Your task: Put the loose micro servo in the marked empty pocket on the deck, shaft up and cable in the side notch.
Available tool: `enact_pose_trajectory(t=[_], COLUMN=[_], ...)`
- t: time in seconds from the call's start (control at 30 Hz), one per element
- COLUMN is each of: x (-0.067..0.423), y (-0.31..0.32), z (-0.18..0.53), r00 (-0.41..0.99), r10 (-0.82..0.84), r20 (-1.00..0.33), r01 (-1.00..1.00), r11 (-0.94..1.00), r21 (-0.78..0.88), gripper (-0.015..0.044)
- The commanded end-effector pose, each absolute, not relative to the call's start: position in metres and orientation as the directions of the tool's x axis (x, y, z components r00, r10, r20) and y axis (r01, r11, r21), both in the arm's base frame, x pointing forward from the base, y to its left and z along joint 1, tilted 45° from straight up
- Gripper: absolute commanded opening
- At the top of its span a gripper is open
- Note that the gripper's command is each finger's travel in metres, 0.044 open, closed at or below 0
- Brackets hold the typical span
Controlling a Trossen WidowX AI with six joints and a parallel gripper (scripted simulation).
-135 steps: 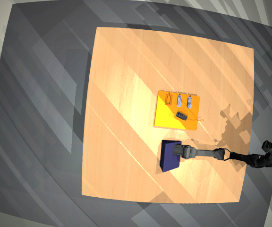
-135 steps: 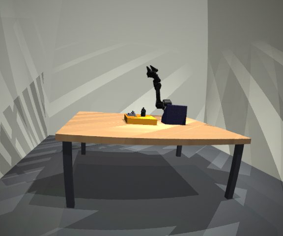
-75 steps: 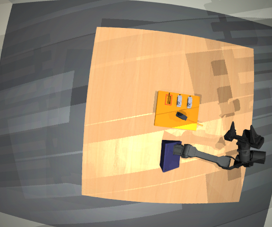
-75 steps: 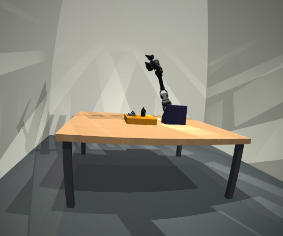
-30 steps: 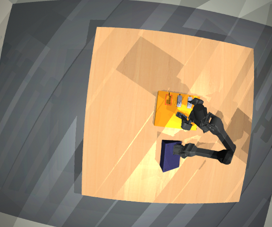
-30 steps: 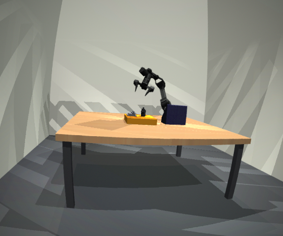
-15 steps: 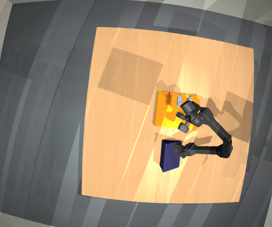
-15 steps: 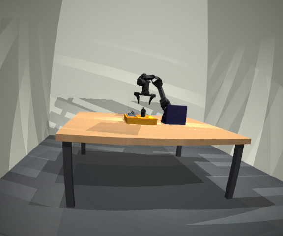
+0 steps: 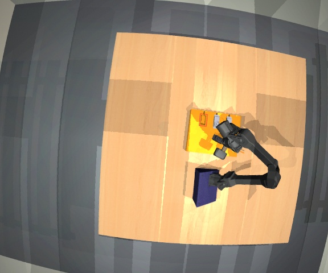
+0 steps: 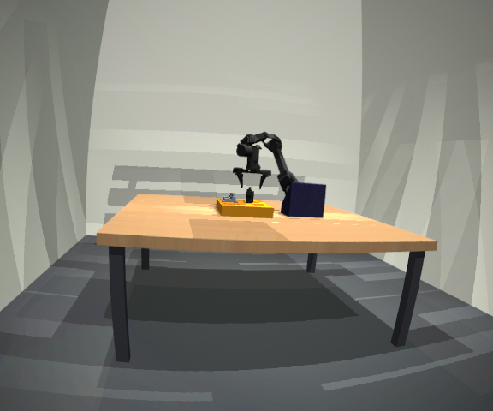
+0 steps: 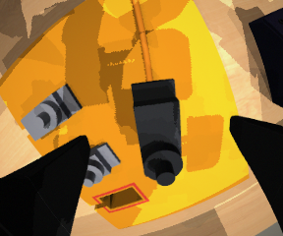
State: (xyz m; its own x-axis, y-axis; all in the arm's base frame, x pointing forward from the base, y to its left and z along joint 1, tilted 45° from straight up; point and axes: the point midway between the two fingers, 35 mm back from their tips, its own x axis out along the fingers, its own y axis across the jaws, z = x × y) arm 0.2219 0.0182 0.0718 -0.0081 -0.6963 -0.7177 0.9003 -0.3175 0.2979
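Note:
The loose dark micro servo (image 11: 157,128) stands on the yellow deck (image 11: 125,92), and its orange cable (image 11: 141,20) trails across the deck away from it. In the side view it (image 10: 249,194) looks upright. The marked empty pocket (image 11: 121,199) is a red-outlined slot near the deck's edge, also seen from above (image 9: 203,119). My gripper (image 10: 250,180) hangs open and empty a little above the servo, with one finger on each side of it in the wrist view. From above, the gripper (image 9: 221,139) covers only part of the servo.
Two grey servos (image 11: 51,113) (image 11: 101,164) sit in the pockets beside the marked one. A dark blue box (image 10: 304,199) stands on the table at the arm's base, close to the deck (image 9: 212,133).

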Motion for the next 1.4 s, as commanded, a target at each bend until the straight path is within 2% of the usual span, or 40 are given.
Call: enact_pose_trajectory(t=[0.0, 0.47, 0.87, 1.07, 1.17, 1.37], x=[0.222, 0.221, 0.221, 0.221, 0.222, 0.218], y=[0.015, 0.002, 0.002, 0.002, 0.005, 0.021], z=[0.069, 0.056, 0.056, 0.056, 0.059, 0.078], r00=[-0.007, -0.006, -0.006, -0.006, -0.006, -0.007], r10=[-0.699, -0.7, -0.7, -0.7, -0.699, -0.699], r20=[-0.715, -0.715, -0.715, -0.715, -0.715, -0.715], r01=[0.902, 0.902, 0.902, 0.902, 0.902, 0.902], r11=[-0.313, -0.313, -0.313, -0.313, -0.313, -0.313], r21=[0.298, 0.298, 0.298, 0.298, 0.298, 0.297], gripper=[0.044, 0.044, 0.0125, 0.0085, 0.0006, 0.0])
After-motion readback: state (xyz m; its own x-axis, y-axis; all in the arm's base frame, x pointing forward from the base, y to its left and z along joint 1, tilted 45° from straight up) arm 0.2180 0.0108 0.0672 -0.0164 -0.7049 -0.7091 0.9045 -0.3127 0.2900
